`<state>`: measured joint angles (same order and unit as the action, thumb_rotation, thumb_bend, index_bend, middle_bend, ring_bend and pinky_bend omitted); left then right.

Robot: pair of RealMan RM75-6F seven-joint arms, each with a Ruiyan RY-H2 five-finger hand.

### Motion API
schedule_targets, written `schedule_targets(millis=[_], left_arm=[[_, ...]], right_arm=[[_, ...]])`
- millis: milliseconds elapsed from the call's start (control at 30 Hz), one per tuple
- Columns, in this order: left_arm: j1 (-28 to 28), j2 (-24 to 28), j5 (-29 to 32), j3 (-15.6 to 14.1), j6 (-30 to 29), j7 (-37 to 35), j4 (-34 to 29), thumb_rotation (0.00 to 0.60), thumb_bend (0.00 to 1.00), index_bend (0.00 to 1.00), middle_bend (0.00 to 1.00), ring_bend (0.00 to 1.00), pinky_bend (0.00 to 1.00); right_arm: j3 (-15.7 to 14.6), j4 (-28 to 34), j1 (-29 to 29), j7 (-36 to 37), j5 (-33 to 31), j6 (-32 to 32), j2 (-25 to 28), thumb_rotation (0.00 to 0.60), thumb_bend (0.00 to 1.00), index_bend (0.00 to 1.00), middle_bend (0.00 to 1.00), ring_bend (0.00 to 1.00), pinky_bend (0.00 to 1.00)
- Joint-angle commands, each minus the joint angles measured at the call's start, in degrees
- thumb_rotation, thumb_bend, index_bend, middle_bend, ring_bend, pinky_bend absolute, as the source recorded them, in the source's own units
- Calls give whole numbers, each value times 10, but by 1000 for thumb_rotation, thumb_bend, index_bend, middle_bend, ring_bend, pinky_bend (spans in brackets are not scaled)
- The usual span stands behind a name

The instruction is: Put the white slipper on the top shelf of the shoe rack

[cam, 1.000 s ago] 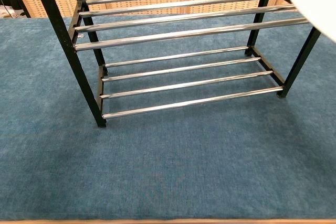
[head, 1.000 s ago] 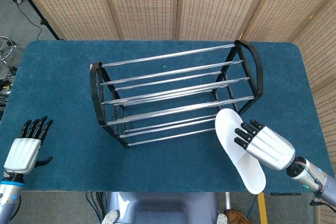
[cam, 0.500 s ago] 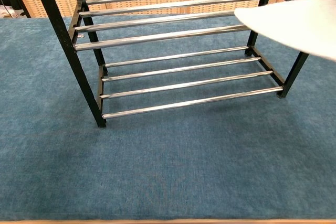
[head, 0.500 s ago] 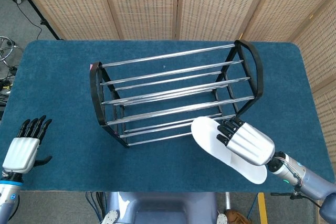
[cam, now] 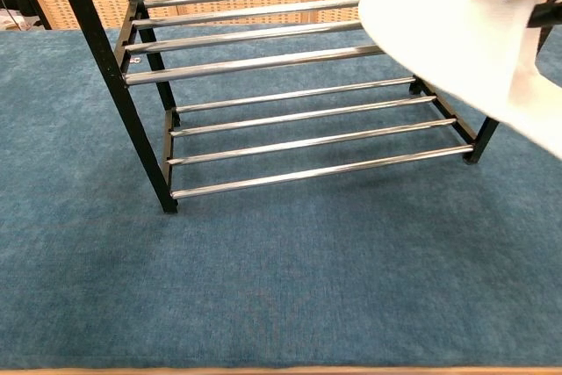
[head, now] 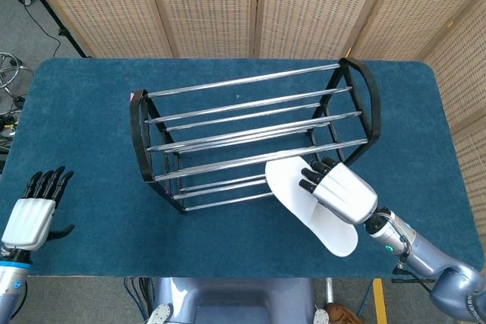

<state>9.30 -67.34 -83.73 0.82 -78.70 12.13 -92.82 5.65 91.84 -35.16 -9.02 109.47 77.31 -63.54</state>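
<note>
White slipper carried toward the top shelf of the shoe rack

In the head view, the white slipper (head: 304,202) is held by the right robot hand (head: 339,192), its front end lying over the front rails of the shoe rack (head: 250,138) near the right end, its heel trailing out over the blue surface (head: 83,127). The hand is laid palm-down across the slipper, dark fingers toward the rack. The left robot hand (head: 32,216) is held at the surface's left edge, empty, fingers straight and together. In the chest view, the slipper (cam: 465,50) is seen tilted, its front end level with the top rails (cam: 255,28). The sole should probably be levelled and carried further in, so that it is borne by several rails before release.
</note>
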Motion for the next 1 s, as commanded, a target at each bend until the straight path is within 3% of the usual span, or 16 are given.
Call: schedule_targets(millis=[33, 1000], left_arm=[[0, 0, 0, 0, 0, 0, 0, 600, 0, 0, 0, 0, 0], [1, 5, 3, 3, -1, -8, 0, 600, 0, 0, 0, 0, 0]], right_arm=[[4, -1, -4, 3, -10, -8, -9, 600, 362, 636, 551, 493, 610], [45, 12, -45, -20, -129, -94, -66, 600, 363, 634, 554, 494, 611]])
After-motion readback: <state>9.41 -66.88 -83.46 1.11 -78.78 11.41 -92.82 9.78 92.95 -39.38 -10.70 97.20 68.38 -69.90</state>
